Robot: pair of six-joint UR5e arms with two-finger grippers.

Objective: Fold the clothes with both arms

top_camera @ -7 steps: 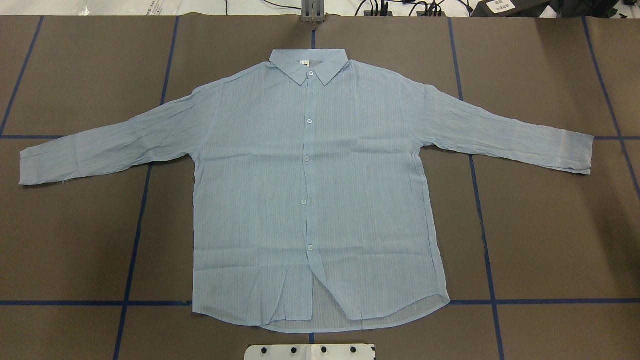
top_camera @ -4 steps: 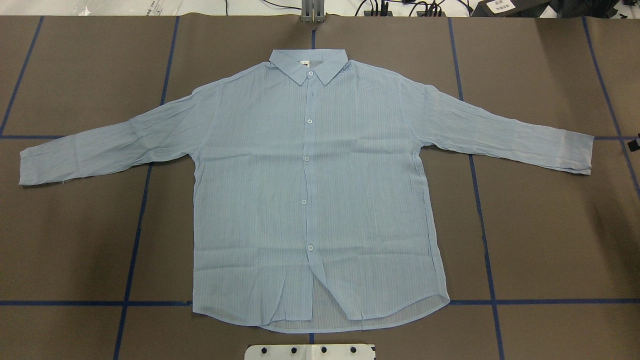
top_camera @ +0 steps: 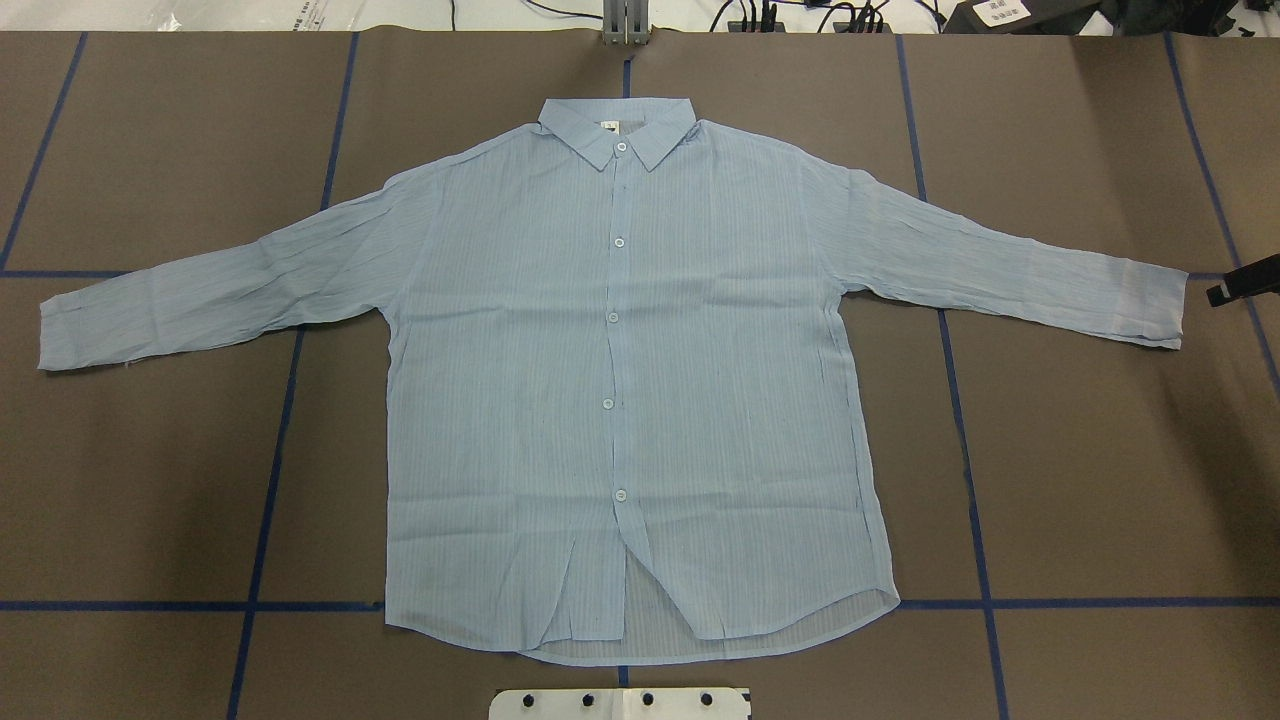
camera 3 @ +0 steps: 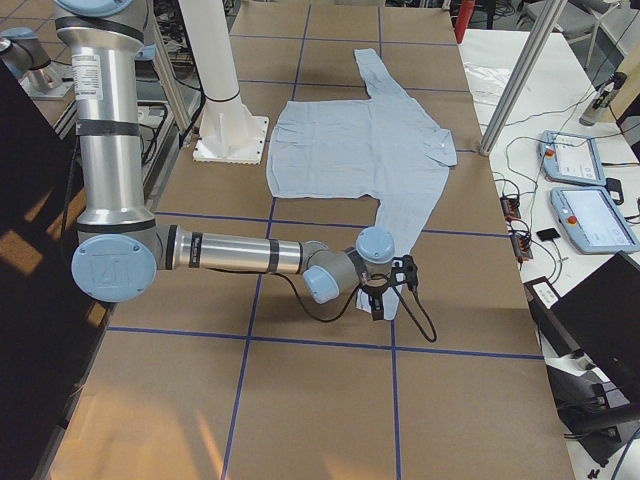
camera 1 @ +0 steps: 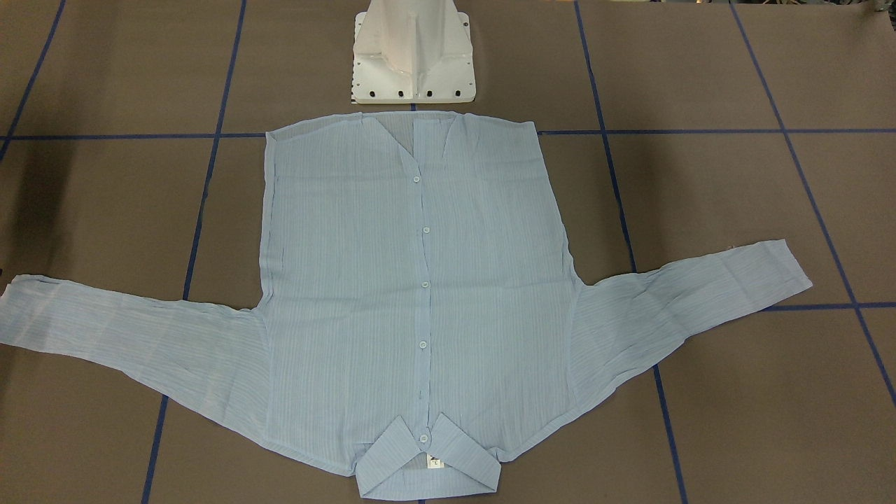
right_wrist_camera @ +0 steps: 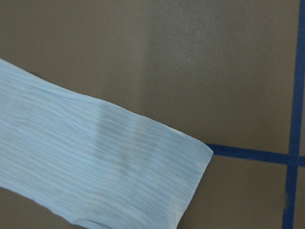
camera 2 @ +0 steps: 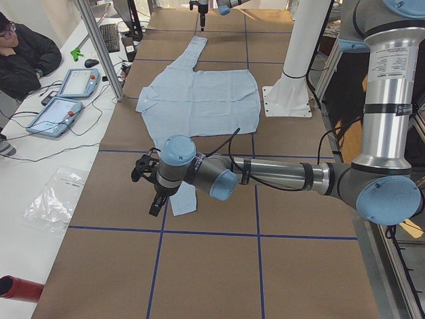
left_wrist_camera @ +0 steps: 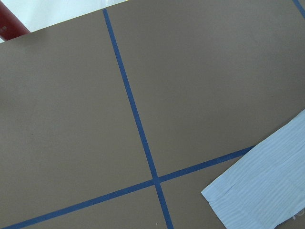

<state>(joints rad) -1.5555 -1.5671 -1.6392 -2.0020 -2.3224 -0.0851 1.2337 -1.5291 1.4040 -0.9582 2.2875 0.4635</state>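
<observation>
The light blue striped shirt (top_camera: pixel 620 380) lies spread flat, buttoned, front up, with its collar at the far side and both sleeves stretched out sideways. My left gripper (camera 2: pixel 154 199) hangs high near the left sleeve's cuff (left_wrist_camera: pixel 267 186); I cannot tell whether it is open or shut. Only a black tip of my right gripper (top_camera: pixel 1240 282) shows at the overhead view's right edge, just beyond the right cuff (right_wrist_camera: pixel 162 181). It hovers over that cuff in the exterior right view (camera 3: pixel 380 298), and its state does not show. Neither wrist view shows fingers.
The white pedestal base (camera 1: pixel 413 63) stands on the near side of the shirt's hem. Blue tape lines (top_camera: pixel 270 480) cross the brown table cover. Along the table's far side are a seated person (camera 2: pixel 26 53), teach pendants (camera 3: pixel 590 215), a metal post (camera 2: pixel 99 46) and a red cylinder (camera 2: pixel 16 289).
A black tip of my right gripper has come in at the overhead view's right edge and moved left toward the right cuff. The shirt has not moved.
</observation>
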